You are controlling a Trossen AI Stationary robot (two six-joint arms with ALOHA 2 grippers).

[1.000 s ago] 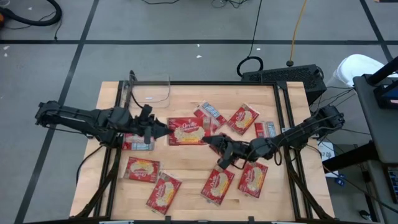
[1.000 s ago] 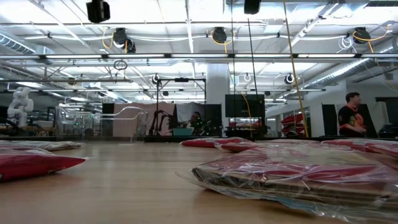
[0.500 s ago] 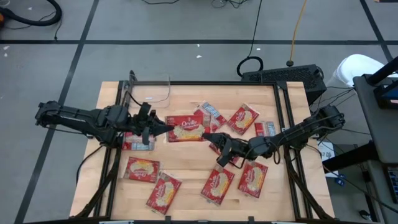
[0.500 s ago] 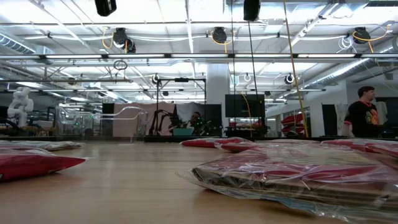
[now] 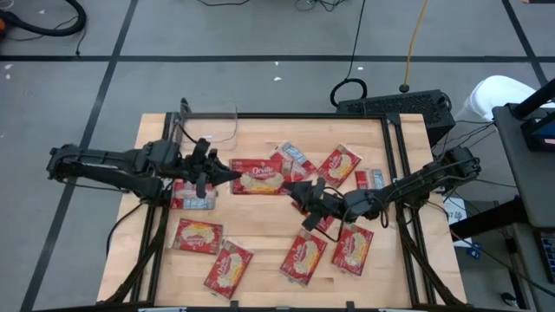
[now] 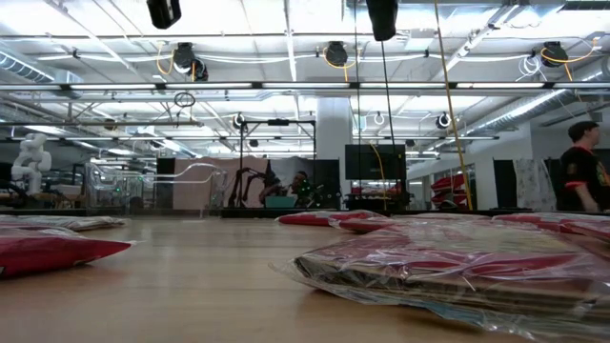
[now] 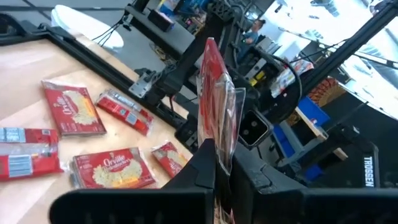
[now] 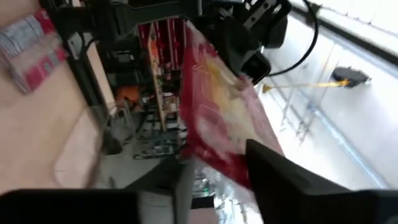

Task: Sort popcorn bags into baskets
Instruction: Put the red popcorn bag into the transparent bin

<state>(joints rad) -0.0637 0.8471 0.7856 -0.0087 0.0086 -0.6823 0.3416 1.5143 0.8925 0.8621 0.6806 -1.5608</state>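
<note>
One popcorn bag (image 5: 258, 176), red with a yellow popcorn picture, hangs above the table's middle between my two grippers. My left gripper (image 5: 227, 172) is shut on its left end. My right gripper (image 5: 295, 189) stands open at its right end, a finger on either side of the bag (image 8: 217, 106). Several other popcorn bags (image 5: 198, 235) lie flat on the wooden table. The basket (image 5: 212, 128), a clear bin, stands at the table's far left corner. My left gripper pinches the bag's left end (image 7: 219, 146) between its two fingers, coming level from the table's left. The bag reaches away from the fingers, seen edge-on in the left wrist view, and is lifted clear of the table. My right gripper: whether a finger (image 8: 280, 174) touches the bag's right end, I cannot tell.
Bags lie along the near edge (image 5: 303, 257) (image 5: 228, 266) and at the far right (image 5: 338, 165); one shows a grey-blue side (image 5: 192, 198) under my left arm. Black rails (image 5: 397, 173) run along the table's sides. A person (image 6: 583, 171) walks in the room behind.
My left gripper has gone a little toward the table's far edge with the bag's left end, and the bag has shifted that way with it. My right gripper's fingers have spread apart at the bag's right end.
</note>
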